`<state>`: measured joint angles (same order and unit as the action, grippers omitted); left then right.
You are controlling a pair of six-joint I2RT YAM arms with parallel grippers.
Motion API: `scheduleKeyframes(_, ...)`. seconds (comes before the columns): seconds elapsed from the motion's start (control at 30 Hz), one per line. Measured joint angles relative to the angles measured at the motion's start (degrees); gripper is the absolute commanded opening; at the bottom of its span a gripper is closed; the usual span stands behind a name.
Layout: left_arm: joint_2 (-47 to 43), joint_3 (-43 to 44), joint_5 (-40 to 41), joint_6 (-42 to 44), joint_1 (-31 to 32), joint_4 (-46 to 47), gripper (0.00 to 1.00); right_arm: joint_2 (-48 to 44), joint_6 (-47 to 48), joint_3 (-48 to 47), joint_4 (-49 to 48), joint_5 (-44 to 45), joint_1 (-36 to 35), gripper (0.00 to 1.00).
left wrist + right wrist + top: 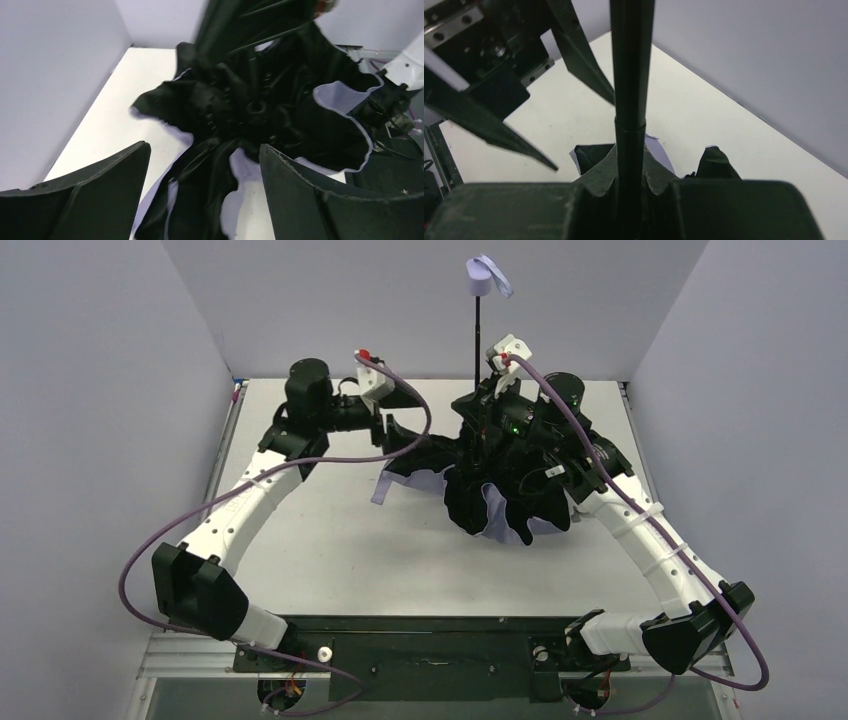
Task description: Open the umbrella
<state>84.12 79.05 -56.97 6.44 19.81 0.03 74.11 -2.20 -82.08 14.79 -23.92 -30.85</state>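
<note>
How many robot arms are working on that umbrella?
2. The left arm reaches toward the umbrella from the left; the right arm grips its shaft from the right. None seems hidden.

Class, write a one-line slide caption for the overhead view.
Right end effector holds the inverted umbrella by its shaft; open left end effector faces the half-spread canopy.

The top camera looks down from high at the near side over the whole bench (330, 540). The left wrist camera closely faces the umbrella (240, 115) lining (300, 125), and the right wrist camera looks along its shaft (631, 100).
</note>
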Motion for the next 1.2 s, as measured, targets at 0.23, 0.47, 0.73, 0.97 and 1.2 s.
scheduleKeyframes(0.23, 1.8, 1.9, 3.9, 3.9, 11.1, -3.6, 0.5, 0.0, 0.0, 0.1, -3.1, 2.6, 0.0, 0.0)
scheduleKeyframes(0.47, 5.4, 1.9, 8.4, 5.8, 15.3, -6.0, 0.22, 0.0, 0.0, 0.1, -5.0, 3.1, -0.1, 0.0)
scheduleKeyframes(0.73, 5.6, 1.0, 11.8, 10.1, 15.4, -11.3, 0.01, 0.1, 0.5, 0.1, -4.8, 3.1, 0.9, 0.0)
scheduleKeyframes(0.97, 0.4, -7.7, 15.6, 15.3, 14.7, -15.2, 0.0, 1.7, 0.1, -0.2, -4.7, 2.7, 4.5, 0.0)
scheduleKeyframes(1.2, 0.2, -12.1, 17.2, 18.4, 11.0, -19.0, 0.04, 1.7, 0.0, -0.3, -5.1, 1.3, 5.9, 0.0)
